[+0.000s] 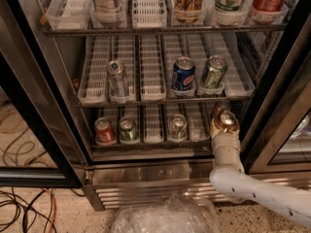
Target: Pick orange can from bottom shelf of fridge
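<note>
The orange can (pixel 226 120), copper with a silver lid, stands at the right end of the bottom shelf (pixel 153 123) of the fridge (pixel 141 174). My gripper (pixel 225 129) reaches up from the lower right on a white arm. Its pale fingers (pixel 214 128) hug both sides of the can, shut on it. The can's lower body is hidden behind the gripper. The can looks level with the shelf's front edge.
On the bottom shelf stand a red can (pixel 104 130), a green can (pixel 128 129) and a silver can (pixel 177 126). The rack above holds a blue Pepsi can (pixel 183 74) and two others. A black door frame (pixel 278 106) is close on the right. A crumpled plastic bag (pixel 165 217) and cables (pixel 24 208) lie on the floor.
</note>
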Robot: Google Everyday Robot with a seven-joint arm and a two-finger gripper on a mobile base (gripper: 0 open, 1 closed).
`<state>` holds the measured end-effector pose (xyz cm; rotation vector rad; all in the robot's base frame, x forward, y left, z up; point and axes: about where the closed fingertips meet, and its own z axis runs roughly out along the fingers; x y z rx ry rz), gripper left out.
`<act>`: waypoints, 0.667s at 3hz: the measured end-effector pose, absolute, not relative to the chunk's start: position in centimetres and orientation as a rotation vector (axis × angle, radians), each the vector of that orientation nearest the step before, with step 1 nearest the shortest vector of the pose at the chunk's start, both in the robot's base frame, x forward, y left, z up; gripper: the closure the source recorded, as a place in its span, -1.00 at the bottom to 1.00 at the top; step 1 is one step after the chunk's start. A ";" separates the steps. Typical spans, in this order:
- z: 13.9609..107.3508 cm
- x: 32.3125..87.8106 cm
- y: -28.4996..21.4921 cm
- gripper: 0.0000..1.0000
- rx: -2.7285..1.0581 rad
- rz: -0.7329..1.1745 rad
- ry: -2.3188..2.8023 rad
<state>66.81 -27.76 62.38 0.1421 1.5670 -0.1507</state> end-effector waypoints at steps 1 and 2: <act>63.4 66.2 -27.2 1.00 0.124 -0.124 1.558; 63.6 66.2 -27.1 1.00 0.115 -0.117 1.559</act>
